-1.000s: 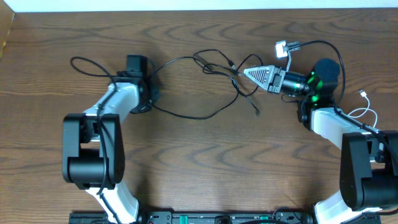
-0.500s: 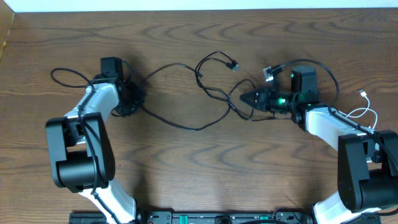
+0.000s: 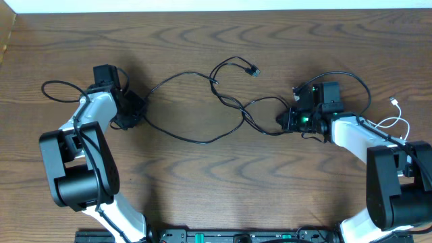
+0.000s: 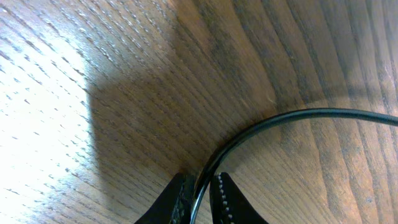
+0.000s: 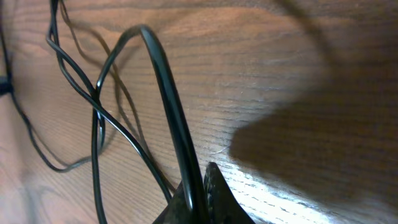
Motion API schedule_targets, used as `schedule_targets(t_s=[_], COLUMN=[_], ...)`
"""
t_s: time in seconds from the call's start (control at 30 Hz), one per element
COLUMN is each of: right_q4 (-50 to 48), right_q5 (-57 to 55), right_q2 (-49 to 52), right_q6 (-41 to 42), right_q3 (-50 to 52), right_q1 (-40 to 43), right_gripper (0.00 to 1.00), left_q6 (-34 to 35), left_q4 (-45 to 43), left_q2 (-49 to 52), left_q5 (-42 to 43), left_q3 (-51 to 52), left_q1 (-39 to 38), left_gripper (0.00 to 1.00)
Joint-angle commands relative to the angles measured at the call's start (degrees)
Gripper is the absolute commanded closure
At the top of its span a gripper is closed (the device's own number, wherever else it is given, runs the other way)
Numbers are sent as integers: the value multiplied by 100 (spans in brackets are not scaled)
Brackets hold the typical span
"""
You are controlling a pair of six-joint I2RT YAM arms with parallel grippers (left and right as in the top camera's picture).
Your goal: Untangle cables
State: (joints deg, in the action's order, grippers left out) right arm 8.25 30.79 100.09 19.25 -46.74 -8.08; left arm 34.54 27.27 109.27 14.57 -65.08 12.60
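At the left tool (image 4: 200, 186), tips nearly together and nipping a black cable (image 4: 298, 115) right down on the surface (image 4: 93, 62); only a sliver of gap either side, so by the look of it a light pinch rather than a hard clamp. Just ahead of the tips, curving off to one side and lying flat on the wood. Held so low probably to drag the cord along the surface and draw slack out of the knot without lifting it. Behind this tool in the overhead view, a loose loop (image 3: 62, 82) of the arm's own cable; ahead of it, a long slack run toward the tangle (image 3: 244, 113).

At the right tool (image 5: 199, 180), closed fully on a black strand (image 5: 165, 81), gripped between the very tips. Just ahead, rising off the surface in a stiff arch and bending back down; further ahead, thinner cords (image 5: 96, 109) crossing one another beside that arch. Cannot tell whether this strand and the left tool's cable are one cord. Held opposite the left tool, likely to pull the two sides of the tangle apart and open the crossings between. Well beyond the right tool's tips, past the tangle, a free plug end (image 3: 254, 70) lying untouched. Behind the right tool, by the arm's base, a white cable (image 3: 395, 120), apart from the black ones. Untangling judged only partly done, with crossings left between the two tools
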Motion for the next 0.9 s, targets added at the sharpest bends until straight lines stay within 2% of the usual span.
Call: schedule_targets(t_s=[0.0,0.27,0.33,0.37,0.4,0.43,0.5,0.63,0.87], right_q4=[15,13,9,9,7,-11,-46,-164,-203], right_q5=[-125,-343,-546,-787,-914,-1005,-1126,-1187,-791], right_q2=[-55,-55,-55,-55,-55,-55,-55,-55,-55], right_q6=[-146,-83,-59,116,234,323,483,599,518], right_q3=[0,0,0,0,0,0,0,0,-2], right_q1=[-273,-1233,-1532,-1773,-1895,-2004,-2155,-2262,-2142], right_gripper=[99,99,99,99,99,99,99,99,99], left_q6=[26,179,173,-57,-221,-317,-330,-533,-667], left_q4=[146,273,310,328,310,313,358,579,1187], left_q2=[195,195,195,195,192,181,107,-350,-1484], left_q5=[-317,-286,24,588,776,907,984,1270,1137], left_q3=[122,122,122,120,120,120,118,114,116], left_q1=[142,413,450,459,459,459,461,446,229], left_gripper=[83,83,83,83,83,77,72,68,63])
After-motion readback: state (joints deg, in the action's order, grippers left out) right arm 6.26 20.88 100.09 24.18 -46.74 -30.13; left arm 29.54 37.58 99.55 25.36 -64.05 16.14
